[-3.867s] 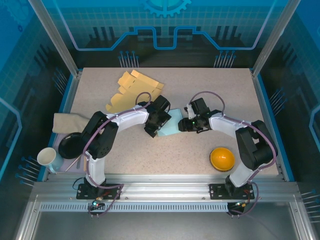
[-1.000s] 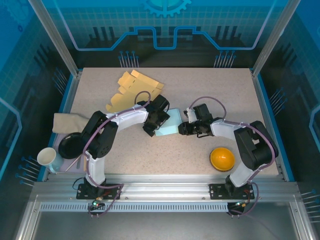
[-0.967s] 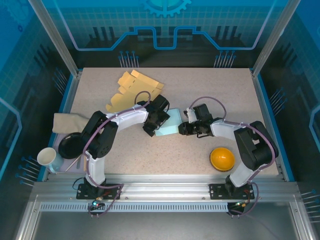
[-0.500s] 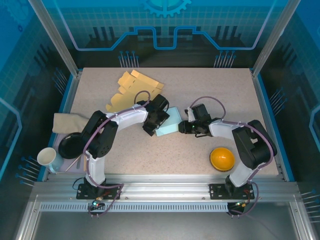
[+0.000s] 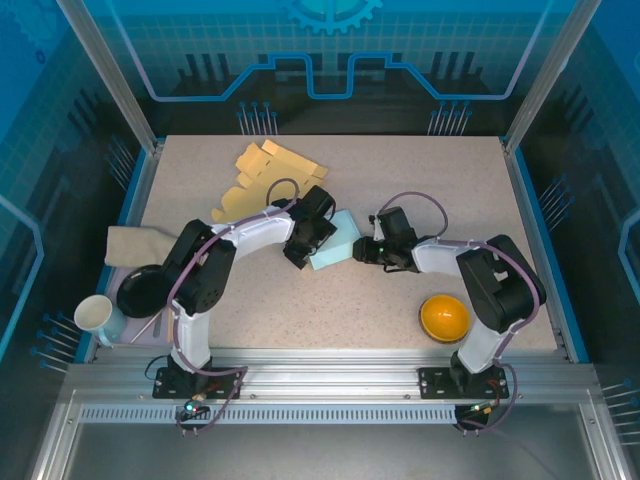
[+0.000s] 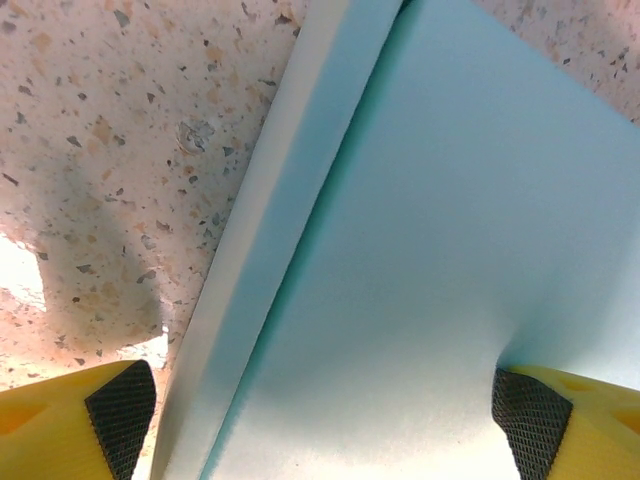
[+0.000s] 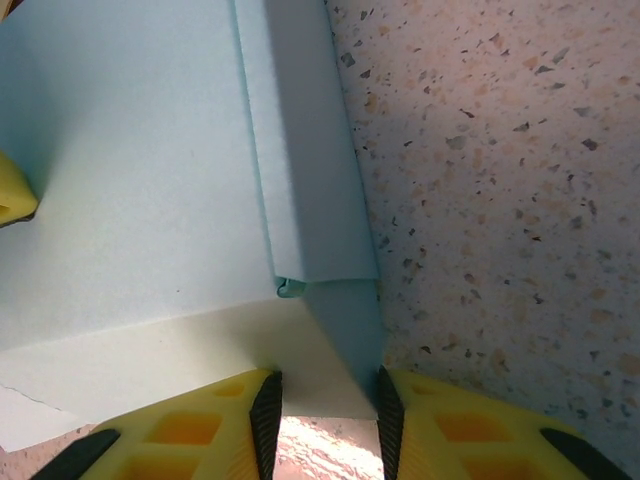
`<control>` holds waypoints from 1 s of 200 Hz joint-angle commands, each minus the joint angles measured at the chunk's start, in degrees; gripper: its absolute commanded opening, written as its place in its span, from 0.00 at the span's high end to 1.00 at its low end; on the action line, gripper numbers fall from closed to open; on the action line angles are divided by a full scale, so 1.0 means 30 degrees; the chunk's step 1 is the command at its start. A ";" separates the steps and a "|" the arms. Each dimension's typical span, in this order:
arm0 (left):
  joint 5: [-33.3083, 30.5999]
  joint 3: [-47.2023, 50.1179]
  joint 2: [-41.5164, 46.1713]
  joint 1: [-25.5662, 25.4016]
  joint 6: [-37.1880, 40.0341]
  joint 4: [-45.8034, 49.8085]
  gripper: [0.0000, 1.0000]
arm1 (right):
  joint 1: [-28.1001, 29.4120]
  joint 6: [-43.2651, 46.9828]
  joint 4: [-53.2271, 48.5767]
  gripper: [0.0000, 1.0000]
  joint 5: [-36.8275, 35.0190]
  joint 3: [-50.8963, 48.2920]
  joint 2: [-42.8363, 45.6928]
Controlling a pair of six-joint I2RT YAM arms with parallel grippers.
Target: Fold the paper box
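The light blue paper box (image 5: 335, 240) lies on the speckled table between both arms. My left gripper (image 5: 305, 245) stands open wide over its left end. In the left wrist view the box (image 6: 420, 250) spans the gap of the left gripper (image 6: 325, 415), the right pad (image 6: 530, 410) touches its face, and a pale flap runs beside the left pad (image 6: 120, 415). My right gripper (image 5: 362, 250) meets the box's right end. In the right wrist view the right gripper (image 7: 325, 410) is part open around a corner of the box (image 7: 130, 200), pale flap and blue side wall between the pads.
Flat yellow cardboard pieces (image 5: 262, 180) lie at the back left. An orange bowl (image 5: 444, 317) sits at the front right. A beige cloth (image 5: 135, 243), a black bowl (image 5: 143, 290) and a white mug (image 5: 95, 314) crowd the left edge.
My right gripper has closed a little more around the box's right end. The box has shifted slightly back. The left gripper has barely moved.
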State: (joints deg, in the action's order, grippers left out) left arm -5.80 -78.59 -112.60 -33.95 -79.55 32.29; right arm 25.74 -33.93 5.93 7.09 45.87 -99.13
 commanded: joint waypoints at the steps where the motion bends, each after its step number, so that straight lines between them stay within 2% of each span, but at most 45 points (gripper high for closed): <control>1: 0.0550 0.0699 -0.1667 -0.0147 0.0403 0.3040 0.08 | 0.0664 -0.0630 -0.1846 0.65 -0.1272 -0.0609 -0.1463; 23: 0.0630 0.0638 -0.1748 -0.0137 0.0383 0.3119 0.08 | 0.0665 -0.0825 -0.1314 0.64 -0.1159 -0.0985 -0.1023; 49: 0.0641 0.0598 -0.1755 -0.0079 0.0368 0.3181 0.08 | 0.0650 -0.0588 -0.0045 0.65 0.0073 -0.1474 -0.0018; 130: 0.0534 0.0760 -0.1887 -0.0072 0.0245 0.3138 0.08 | 0.0430 -0.1627 -0.2321 0.66 -0.0078 -0.1226 0.2748; 158: 0.0564 0.0711 -0.1931 -0.0069 0.0245 0.3101 0.08 | 0.0408 -0.3015 -0.2040 0.77 0.0119 -0.1316 0.3629; 175: 0.0529 0.0651 -0.1915 -0.0050 0.0244 0.3134 0.08 | 0.0358 -0.3696 -0.1963 0.88 0.0185 -0.0969 0.3253; 200: 0.0536 0.0673 -0.1931 -0.0057 0.0244 0.3123 0.08 | 0.0074 -0.4581 -0.0630 0.95 0.0478 -0.0851 0.2308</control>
State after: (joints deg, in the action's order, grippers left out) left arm -5.78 -79.02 -112.95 -33.91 -79.55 32.69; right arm 26.30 -43.62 1.52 7.55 42.65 -89.69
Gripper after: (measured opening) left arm 0.921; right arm 0.077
